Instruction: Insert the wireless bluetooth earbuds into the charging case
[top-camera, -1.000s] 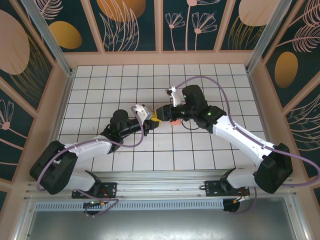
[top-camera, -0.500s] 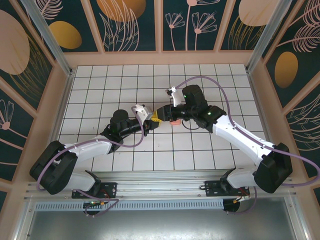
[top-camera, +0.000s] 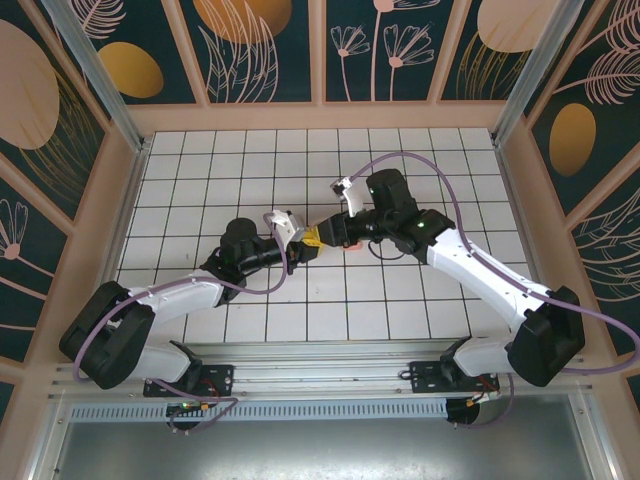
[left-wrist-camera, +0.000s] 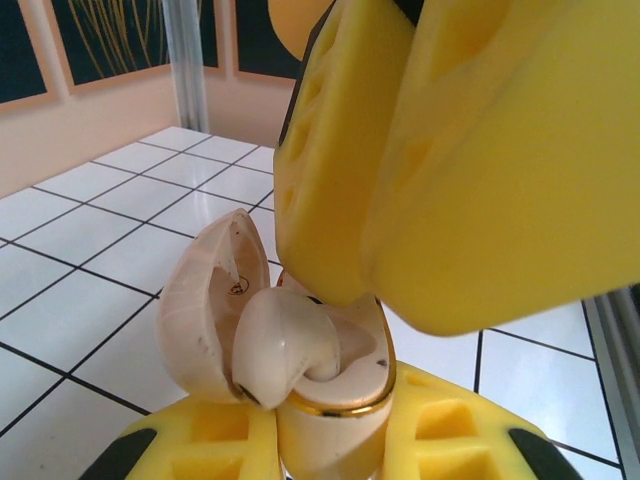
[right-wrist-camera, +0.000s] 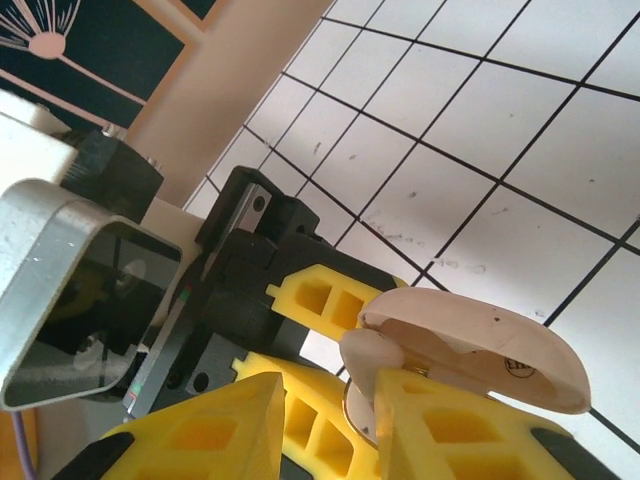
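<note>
Clamped together on the charging case (left-wrist-camera: 335, 425), the left gripper's (left-wrist-camera: 335, 445) jaws hold its base, which is cut off at the 6 o'clock edge. The lid (left-wrist-camera: 205, 310) hangs open at 9 o'clock. One earbud (left-wrist-camera: 285, 350) sits in the case's mouth, its lower part hidden. The right gripper (right-wrist-camera: 330, 400) comes in from 12 o'clock, its jaws a narrow gap apart; whether they touch the earbud is hard to tell. From above, both grippers meet over the tiled table (top-camera: 200, 180), hiding the case.

White grid-tiled table (top-camera: 200, 180)
</note>
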